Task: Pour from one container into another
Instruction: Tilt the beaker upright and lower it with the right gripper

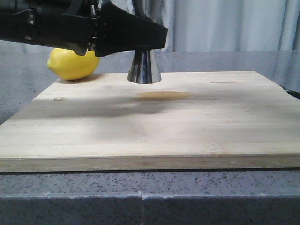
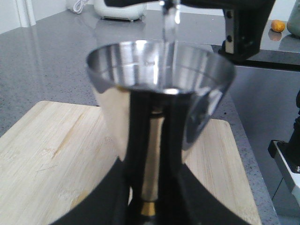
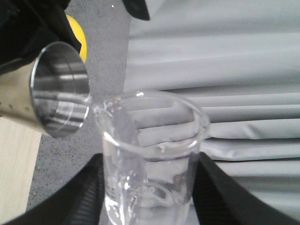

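Right wrist view shows the pour under way: the right gripper (image 3: pixel 149 187) grasps the tilted beaker (image 3: pixel 152 154), its lip touching the jigger (image 3: pixel 58 89) at its ten o'clock, which the left gripper (image 2: pixel 150 187) clamps upright above the board (image 1: pixel 187 126); emptying remains.

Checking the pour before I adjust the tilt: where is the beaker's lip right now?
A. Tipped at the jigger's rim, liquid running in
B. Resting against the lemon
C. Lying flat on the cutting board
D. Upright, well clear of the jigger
A: the right wrist view shows the tilted glass beaker with its lip at the rim of the steel jigger, and the left wrist view shows a thin stream falling into the cup.
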Available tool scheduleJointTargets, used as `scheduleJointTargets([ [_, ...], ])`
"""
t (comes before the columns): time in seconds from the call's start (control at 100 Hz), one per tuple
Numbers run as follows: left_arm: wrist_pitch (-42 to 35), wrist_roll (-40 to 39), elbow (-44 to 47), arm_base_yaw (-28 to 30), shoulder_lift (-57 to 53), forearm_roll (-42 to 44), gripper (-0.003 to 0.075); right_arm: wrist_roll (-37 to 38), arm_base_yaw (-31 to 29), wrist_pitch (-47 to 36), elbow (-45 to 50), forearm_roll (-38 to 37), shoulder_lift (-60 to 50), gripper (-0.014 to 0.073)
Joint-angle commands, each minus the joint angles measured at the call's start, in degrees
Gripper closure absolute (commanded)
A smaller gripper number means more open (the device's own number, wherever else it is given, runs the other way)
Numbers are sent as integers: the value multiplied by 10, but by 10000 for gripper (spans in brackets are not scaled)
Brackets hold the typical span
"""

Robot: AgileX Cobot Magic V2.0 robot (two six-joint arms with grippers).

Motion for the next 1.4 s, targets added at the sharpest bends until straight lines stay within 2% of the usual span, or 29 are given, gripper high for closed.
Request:
scheduleJointTargets([
  [0.0, 65, -6, -15, -6, -26, -50, 739, -3, 0, -12, -23, -8, -9, 357],
  [0.22, 65, -6, -15, -6, -26, -50, 739, -3, 0, -12, -23, -31, -9, 357],
  [0.97, 65, -6, -15, -6, -26, -50, 739, -2, 0, -12, -23, -34, -9, 357],
  [1.39, 65, -7, -15, -6, -26, -50, 739, 84, 0, -33, -23, -14, -9, 357],
])
